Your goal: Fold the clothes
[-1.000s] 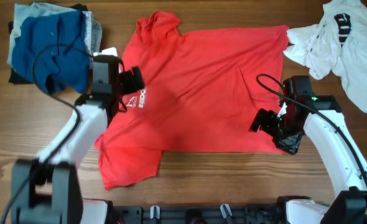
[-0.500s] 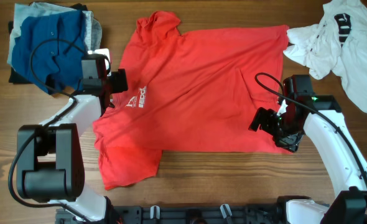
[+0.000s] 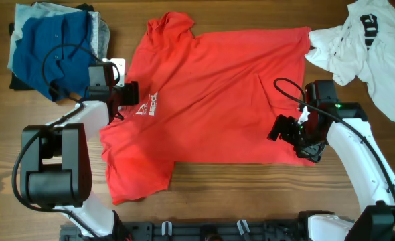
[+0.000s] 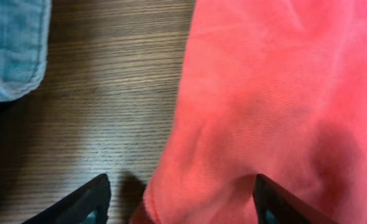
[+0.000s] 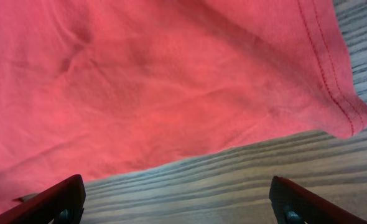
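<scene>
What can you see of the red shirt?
Red short-sleeved shirt, knit-looking, spread mostly flat on the wooden table, lightly creased. Collar points to the left; a white logo sits on the chest; one sleeve lies toward the near edge. A white garment touches its far right corner. The open left gripper straddles its left edge; the open right gripper is at its hem corner.

The red shirt (image 3: pixel 211 94) covers the middle of the desk (image 3: pixel 251 194). Bare wood lies open along the robot's edge and in a narrow strip between the shirt's left edge and the pile of blue and grey clothes (image 3: pixel 50 50) in the far left corner. A crumpled white garment (image 3: pixel 368 47) fills the far right corner and touches the shirt's far hem corner. The left gripper (image 3: pixel 132 94), jaws spread, sits at the shirt's left edge, and its arm crosses the strip. The right gripper (image 3: pixel 281 128), jaws spread, hangs over the shirt's right hem, with open wood just beside it.
</scene>
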### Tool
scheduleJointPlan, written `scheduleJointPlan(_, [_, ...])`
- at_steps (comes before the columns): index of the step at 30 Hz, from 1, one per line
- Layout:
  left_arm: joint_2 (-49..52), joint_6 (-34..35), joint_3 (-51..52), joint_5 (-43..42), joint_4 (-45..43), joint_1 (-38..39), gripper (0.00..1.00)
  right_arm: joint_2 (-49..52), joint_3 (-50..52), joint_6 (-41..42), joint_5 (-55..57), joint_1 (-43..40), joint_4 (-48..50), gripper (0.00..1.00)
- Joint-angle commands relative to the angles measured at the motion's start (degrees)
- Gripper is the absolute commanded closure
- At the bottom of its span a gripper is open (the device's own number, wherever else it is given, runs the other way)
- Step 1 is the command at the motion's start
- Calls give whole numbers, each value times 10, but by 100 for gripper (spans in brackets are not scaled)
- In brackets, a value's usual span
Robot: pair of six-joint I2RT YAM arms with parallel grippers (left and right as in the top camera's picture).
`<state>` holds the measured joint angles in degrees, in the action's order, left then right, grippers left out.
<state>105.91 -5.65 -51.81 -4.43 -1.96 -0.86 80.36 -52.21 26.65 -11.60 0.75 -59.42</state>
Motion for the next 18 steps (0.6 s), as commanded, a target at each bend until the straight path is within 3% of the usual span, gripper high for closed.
scheduleJointPlan(1, [16, -19, -8, -16, -2, -3, 34, -3, 0, -12, -7, 0, 2, 4])
scheduleJointPlan(3, [22, -19, -8, -16, -2, -3, 41, -3, 0, -12, -7, 0, 2, 5])
scheduleJointPlan(7, [27, -16, -8, -13, -3, -3, 71, -3, 0, -12, -7, 0, 3, 5])
scheduleJointPlan(12, [26, -12, -8, 21, -34, -3, 88, -3, 0, -12, -7, 0, 2, 4])
scheduleJointPlan(16, [25, 6, -8, 82, -98, -3, 90, -3, 0, -12, -7, 0, 2, 5])
scheduleJointPlan(17, [24, 6, -8, 101, -116, -3, 81, -3, 0, -12, -7, 0, 3, 4])
scheduleJointPlan(18, [24, 6, -8, 118, -136, -3, 81, -3, 0, -12, -7, 0, 3, 5])
